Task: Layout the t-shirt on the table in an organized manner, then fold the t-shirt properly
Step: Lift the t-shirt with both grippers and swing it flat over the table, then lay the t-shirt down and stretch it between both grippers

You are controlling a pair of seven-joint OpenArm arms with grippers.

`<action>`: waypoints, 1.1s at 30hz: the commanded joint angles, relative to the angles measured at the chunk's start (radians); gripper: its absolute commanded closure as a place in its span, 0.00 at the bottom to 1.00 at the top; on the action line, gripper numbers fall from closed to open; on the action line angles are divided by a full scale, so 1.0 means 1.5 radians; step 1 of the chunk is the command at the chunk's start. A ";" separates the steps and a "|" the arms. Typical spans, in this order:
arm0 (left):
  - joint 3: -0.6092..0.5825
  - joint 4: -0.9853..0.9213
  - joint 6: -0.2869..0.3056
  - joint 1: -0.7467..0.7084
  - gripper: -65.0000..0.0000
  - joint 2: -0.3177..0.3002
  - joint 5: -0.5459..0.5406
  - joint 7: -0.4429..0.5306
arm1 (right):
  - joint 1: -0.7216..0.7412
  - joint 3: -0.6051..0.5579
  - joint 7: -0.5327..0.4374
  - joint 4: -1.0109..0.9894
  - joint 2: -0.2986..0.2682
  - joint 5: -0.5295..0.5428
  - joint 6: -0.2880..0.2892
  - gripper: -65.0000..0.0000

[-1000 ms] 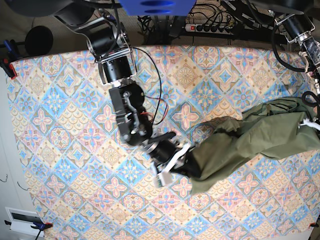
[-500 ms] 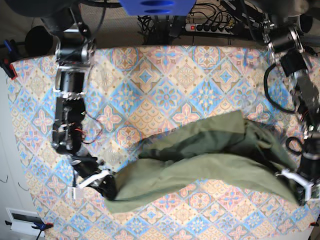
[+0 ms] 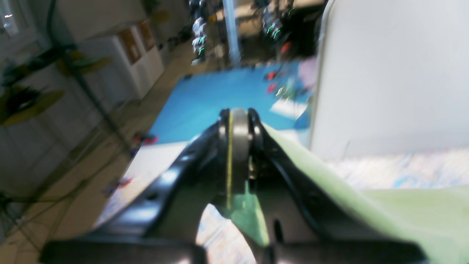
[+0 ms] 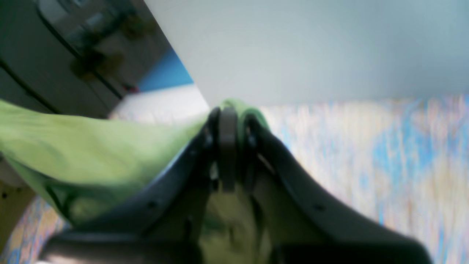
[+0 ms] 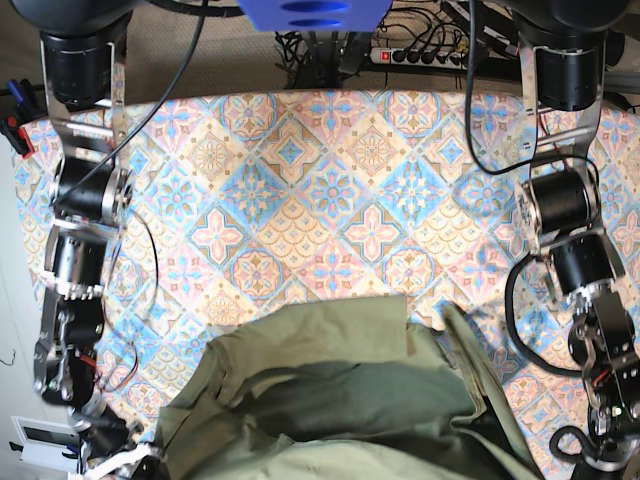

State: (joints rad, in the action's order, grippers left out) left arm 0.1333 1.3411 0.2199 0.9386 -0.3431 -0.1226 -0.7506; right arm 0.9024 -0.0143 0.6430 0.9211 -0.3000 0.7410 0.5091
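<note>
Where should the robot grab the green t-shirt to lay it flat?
By its edge, one hand at each end, pulling outward. The t-shirt hangs wrinkled between them, already pinched by the shut left hand and shut right hand, above the table.

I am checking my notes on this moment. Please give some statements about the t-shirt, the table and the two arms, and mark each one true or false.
1. The t-shirt lies at the near edge of the table. True.
2. The t-shirt is folded into a neat rectangle. False: it is spread loosely and wrinkled.
3. The left gripper has its jaws shut on green cloth. True.
4. The right gripper is open and holds nothing. False: its jaws are shut on the t-shirt.
5. The far half of the table is covered by the t-shirt. False: only patterned cloth shows there.
</note>
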 commanded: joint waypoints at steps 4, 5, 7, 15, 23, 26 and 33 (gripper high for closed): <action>-0.036 0.013 -0.004 0.062 1.00 -0.006 -0.008 0.023 | 0.064 0.002 -0.022 0.010 -0.029 0.018 0.008 0.98; -0.050 0.024 -0.004 0.063 1.00 -0.015 -0.008 0.023 | 0.063 0.002 -0.022 0.014 -0.034 0.018 0.009 0.98; -0.065 0.075 -0.004 0.052 1.00 -0.032 -0.009 0.022 | 0.061 0.003 -0.022 0.031 -0.043 0.032 0.009 0.98; -0.062 0.308 -0.004 -0.227 1.00 -0.176 -0.102 0.022 | -0.079 0.003 0.013 0.151 -0.103 0.144 0.009 0.99; 0.118 0.407 -0.003 -0.569 1.00 -0.223 -0.159 0.023 | -0.274 0.058 0.064 0.268 -0.120 0.175 0.009 0.99; 0.166 0.424 -0.003 -0.671 1.00 -0.223 -0.162 0.023 | -0.337 0.087 0.076 0.308 -0.120 0.175 0.009 0.99; 0.207 0.437 -0.003 -0.854 1.00 -0.223 -0.159 0.023 | -0.480 0.138 0.081 0.361 -0.120 0.175 0.007 0.99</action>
State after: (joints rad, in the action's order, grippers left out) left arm 0.4274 1.9816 0.2245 -0.3473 -0.6559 -0.3645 -0.7376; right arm 0.1616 0.1848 0.7902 1.4391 -0.4603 0.9764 0.5045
